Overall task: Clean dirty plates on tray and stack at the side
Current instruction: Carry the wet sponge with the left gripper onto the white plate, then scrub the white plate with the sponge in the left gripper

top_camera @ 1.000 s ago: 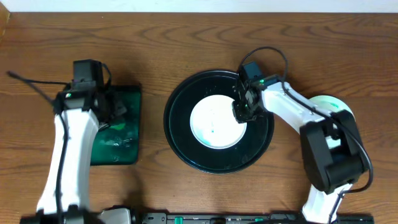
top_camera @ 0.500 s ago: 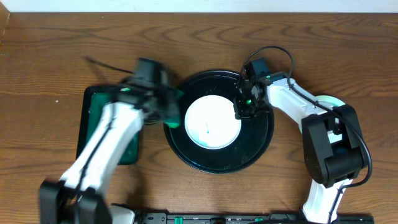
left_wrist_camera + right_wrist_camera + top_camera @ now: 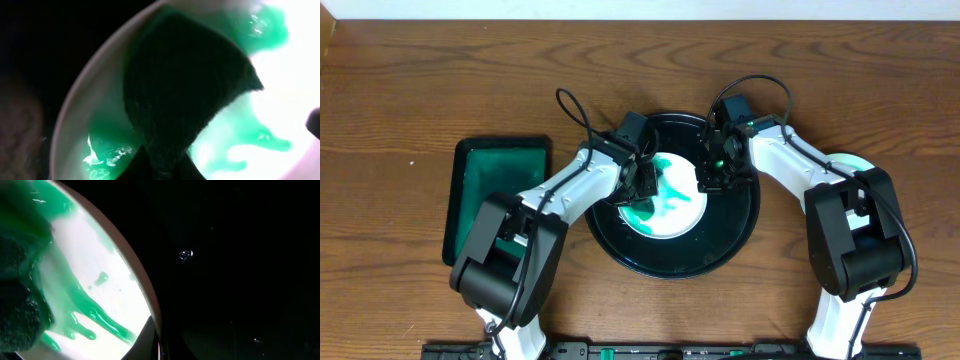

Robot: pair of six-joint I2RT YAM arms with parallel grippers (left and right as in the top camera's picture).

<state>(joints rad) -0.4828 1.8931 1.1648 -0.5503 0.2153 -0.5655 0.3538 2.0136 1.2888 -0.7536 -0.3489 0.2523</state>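
A white plate (image 3: pixel 672 208) lies in the round black tray (image 3: pixel 725 240) and is smeared with wet green liquid. My left gripper (image 3: pixel 642 182) is shut on a dark green sponge (image 3: pixel 185 90) and presses it on the plate's left part (image 3: pixel 280 100). My right gripper (image 3: pixel 712 180) is shut on the plate's right rim (image 3: pixel 150 302); one finger lies just inside the rim (image 3: pixel 157 330). The sponge also shows at the left edge of the right wrist view (image 3: pixel 17 300). A pale mint-green plate (image 3: pixel 848 165) lies on the table at the right, partly hidden by my right arm.
A rectangular dark green tray (image 3: pixel 500 200) with green liquid lies at the left on the wooden table (image 3: pixel 400 90). My right arm's base stands at the front right, in front of the mint plate.
My left arm has swung right from the green rectangular tray to the black tray with the sponge. Green liquid now covers part of the white plate. My right gripper has stayed at the plate's rim.
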